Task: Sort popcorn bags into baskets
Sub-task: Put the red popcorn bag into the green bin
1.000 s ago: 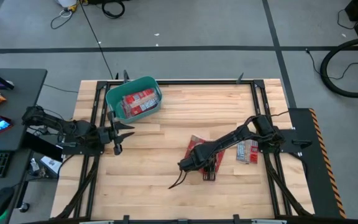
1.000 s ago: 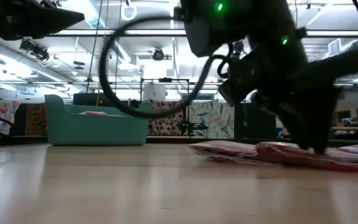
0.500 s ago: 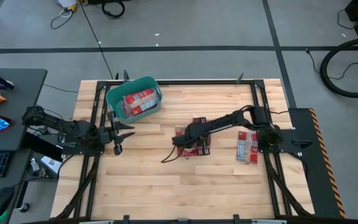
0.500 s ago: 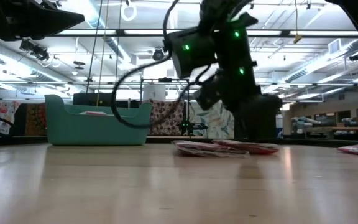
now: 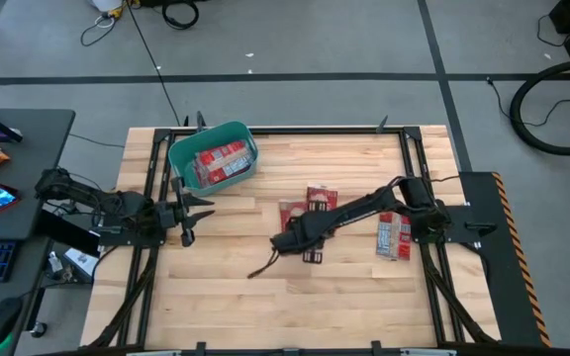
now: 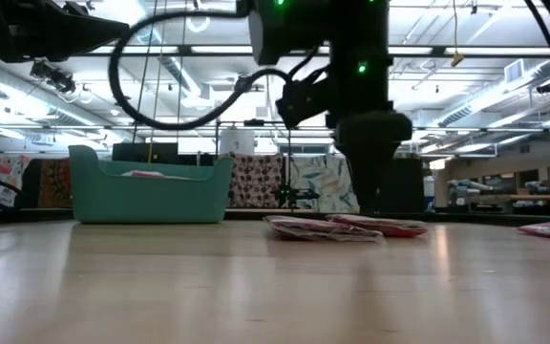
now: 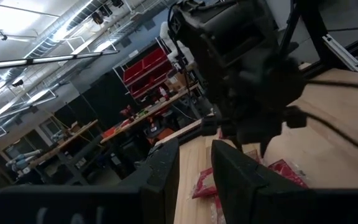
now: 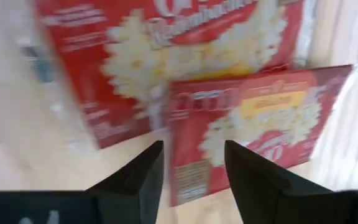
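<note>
Near counter's far-left corner, tub [image 5: 212, 156] holds some bags; two [image 5: 307, 206] mid-counter, more [image 5: 393, 238] right edge; right hand [image 5: 310, 252] released, empty.

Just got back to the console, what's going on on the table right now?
The right gripper hangs open over two popcorn bags lying mid-table, holding nothing. In the right wrist view, its fingers point down at those packets. The teal basket near the far left corner already holds several bags. More bags lie by the right arm's base. The left gripper waits at the table's left edge.
</note>
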You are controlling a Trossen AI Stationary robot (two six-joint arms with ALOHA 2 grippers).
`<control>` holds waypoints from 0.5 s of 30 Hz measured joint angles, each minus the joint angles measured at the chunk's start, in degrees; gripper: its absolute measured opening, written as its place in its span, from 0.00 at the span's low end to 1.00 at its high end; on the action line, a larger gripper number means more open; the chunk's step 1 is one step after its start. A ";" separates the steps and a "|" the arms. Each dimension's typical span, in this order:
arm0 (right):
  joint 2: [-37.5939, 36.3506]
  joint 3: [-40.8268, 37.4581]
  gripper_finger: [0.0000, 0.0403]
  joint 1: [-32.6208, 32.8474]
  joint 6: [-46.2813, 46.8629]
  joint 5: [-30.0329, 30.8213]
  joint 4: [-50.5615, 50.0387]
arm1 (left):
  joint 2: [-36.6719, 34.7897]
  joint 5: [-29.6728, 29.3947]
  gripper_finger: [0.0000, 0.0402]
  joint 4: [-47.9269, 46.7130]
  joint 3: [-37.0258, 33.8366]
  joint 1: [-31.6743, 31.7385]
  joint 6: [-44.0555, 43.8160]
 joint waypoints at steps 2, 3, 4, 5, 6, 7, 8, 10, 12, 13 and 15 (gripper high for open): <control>0.00 0.00 0.47 1.18 1.89 0.01 -0.03 | 0.00 0.00 0.24 0.00 0.00 0.00 0.00; 0.00 -0.05 0.49 1.69 2.63 0.13 -0.01 | 0.01 0.00 0.24 -0.01 0.00 0.02 0.00; -0.01 -0.38 0.51 2.19 3.43 0.65 0.33 | -0.01 0.00 0.24 0.01 0.00 0.02 0.00; -0.07 -0.90 0.54 2.69 4.20 1.40 0.64 | -0.01 0.00 0.24 0.01 0.00 0.01 0.00; -0.09 -1.57 0.56 3.12 5.04 2.11 0.81 | 0.00 0.00 0.24 -0.01 0.00 0.02 0.00; -0.09 -2.35 0.59 3.50 5.69 2.98 1.11 | -0.01 0.00 0.24 -0.01 0.00 0.00 0.00; -0.09 -3.16 0.61 3.88 6.21 3.57 1.80 | -0.01 -0.01 0.24 -0.01 0.00 0.01 -0.01; -0.09 -5.16 0.65 4.71 6.71 4.81 4.48 | -0.01 0.00 0.24 -0.01 0.00 0.00 -0.09; -0.09 -7.07 0.68 5.25 6.81 5.83 6.17 | -0.01 0.00 0.24 -0.01 0.00 0.02 -0.11; -0.09 -7.84 0.69 5.40 6.88 6.48 6.48 | -0.01 0.00 0.24 -0.02 0.00 0.00 -0.10; -0.20 -9.32 0.70 5.43 6.90 7.31 7.71 | -0.01 0.00 0.24 -0.02 0.00 0.00 -0.09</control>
